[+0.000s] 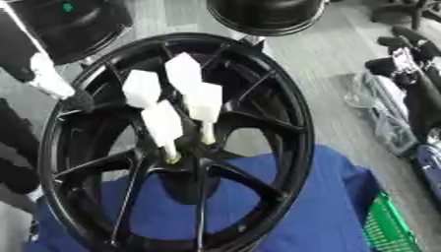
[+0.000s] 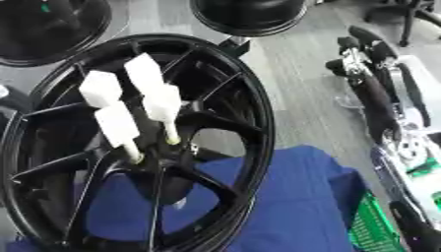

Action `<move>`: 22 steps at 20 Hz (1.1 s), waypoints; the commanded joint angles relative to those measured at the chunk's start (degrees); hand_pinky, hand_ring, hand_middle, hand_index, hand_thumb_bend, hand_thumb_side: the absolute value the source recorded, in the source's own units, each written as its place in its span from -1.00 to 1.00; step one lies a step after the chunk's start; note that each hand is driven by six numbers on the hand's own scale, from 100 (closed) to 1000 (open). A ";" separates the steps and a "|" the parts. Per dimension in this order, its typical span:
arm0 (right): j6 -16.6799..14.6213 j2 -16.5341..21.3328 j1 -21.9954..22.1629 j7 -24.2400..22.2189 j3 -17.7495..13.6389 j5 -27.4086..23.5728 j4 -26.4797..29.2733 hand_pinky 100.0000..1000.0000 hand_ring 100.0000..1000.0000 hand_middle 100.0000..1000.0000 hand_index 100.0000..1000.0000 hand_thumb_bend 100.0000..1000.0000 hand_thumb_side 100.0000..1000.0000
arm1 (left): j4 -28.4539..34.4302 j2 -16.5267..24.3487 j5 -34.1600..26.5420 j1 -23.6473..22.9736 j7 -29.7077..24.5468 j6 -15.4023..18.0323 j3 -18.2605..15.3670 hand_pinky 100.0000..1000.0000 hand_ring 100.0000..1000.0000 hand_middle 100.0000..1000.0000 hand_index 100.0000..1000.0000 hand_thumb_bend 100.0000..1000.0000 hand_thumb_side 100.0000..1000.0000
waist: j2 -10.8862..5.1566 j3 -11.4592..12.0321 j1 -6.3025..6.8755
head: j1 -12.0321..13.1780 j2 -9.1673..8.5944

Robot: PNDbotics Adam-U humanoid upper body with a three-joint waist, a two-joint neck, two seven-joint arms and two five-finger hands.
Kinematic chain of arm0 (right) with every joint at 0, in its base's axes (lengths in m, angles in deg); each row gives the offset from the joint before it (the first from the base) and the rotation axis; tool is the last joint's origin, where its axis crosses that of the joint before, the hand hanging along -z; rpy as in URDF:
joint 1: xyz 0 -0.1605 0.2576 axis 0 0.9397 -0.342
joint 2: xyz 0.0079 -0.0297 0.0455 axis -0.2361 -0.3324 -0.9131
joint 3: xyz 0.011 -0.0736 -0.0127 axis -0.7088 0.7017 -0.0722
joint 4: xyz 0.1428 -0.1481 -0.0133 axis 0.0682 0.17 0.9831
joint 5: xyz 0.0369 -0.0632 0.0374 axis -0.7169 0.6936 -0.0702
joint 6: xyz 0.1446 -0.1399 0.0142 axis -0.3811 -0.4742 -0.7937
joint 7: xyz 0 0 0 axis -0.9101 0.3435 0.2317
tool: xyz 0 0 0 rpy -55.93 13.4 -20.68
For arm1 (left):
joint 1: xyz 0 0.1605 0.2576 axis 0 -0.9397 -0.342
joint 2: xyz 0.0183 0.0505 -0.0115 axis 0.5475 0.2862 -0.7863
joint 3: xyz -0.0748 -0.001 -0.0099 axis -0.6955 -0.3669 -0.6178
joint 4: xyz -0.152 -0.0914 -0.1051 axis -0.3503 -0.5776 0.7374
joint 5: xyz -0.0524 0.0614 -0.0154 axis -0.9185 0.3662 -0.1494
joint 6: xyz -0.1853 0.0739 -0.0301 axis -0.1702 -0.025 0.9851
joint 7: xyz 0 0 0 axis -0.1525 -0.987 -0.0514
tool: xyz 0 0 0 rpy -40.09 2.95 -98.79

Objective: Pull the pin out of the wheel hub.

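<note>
Pin (image 1: 162, 123) removal has, in my judgement, not begun: four white pins with blocky heads stand in the wheel hub (image 1: 185, 163), at the middle of the view, and no hand touches any of them. At 9 o'clock on the rim a dark shape with a white part above it meets the edge; this may be the left hand (image 1: 79, 101) steadying the wheel, but how it is set I cannot tell. The black wheel (image 1: 289, 123) stands tilted on a blue cloth (image 1: 319, 206), its spokes fanning out from the hub. The pin heads cluster from 10 to 12 o'clock of the hub, close together, so the next move calls for choosing one, likely the nearest, closing round its head without knocking its neighbours, and drawing it along its own axis, up and toward 11 o'clock. The gaps between spokes are wide, but the rim encloses the pins on all sides, so the approach should come from the front. At 3 o'clock of the view the right hand (image 2: 355, 47) hangs well apart from the wheel over bare floor, holding nothing that I can see; whether it is open I cannot tell. A green basket (image 1: 388, 226) sits at 5 o'clock, beside the cloth.
</note>
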 commanded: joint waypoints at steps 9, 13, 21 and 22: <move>-0.04 1.40 -0.67 -0.17 -0.18 -0.06 0.78 0.46 0.25 0.55 0.78 -1.00 0.14 | -6.62 -3.21 4.61 2.56 -0.38 3.19 2.58 0.66 0.75 0.59 0.74 0.53 -0.57 | -1.47 -0.16 -0.20 | 0.89 -0.59; 0.01 1.37 -0.81 -0.32 -0.06 -0.10 0.79 0.46 0.25 0.55 0.78 -1.00 0.15 | -8.87 -3.90 5.46 2.34 -0.38 5.22 3.47 0.68 0.80 0.65 0.79 0.53 -0.50 | -1.45 -0.32 -0.17 | 0.85 -0.33; -0.07 1.12 -0.96 -0.54 0.06 -0.17 0.76 0.47 0.24 0.55 0.78 -1.00 0.15 | -11.48 -5.21 6.98 2.58 -0.38 6.17 3.81 0.67 0.80 0.65 0.78 0.53 -0.51 | -1.52 -0.43 -0.21 | 1.33 -0.25; -0.08 1.10 -1.00 -0.51 0.04 -0.22 0.75 0.47 0.24 0.55 0.78 -1.00 0.15 | -11.77 -5.37 6.99 2.61 -0.38 6.22 3.91 0.67 0.80 0.65 0.79 0.52 -0.50 | -1.54 -0.46 -0.19 | 1.39 -0.27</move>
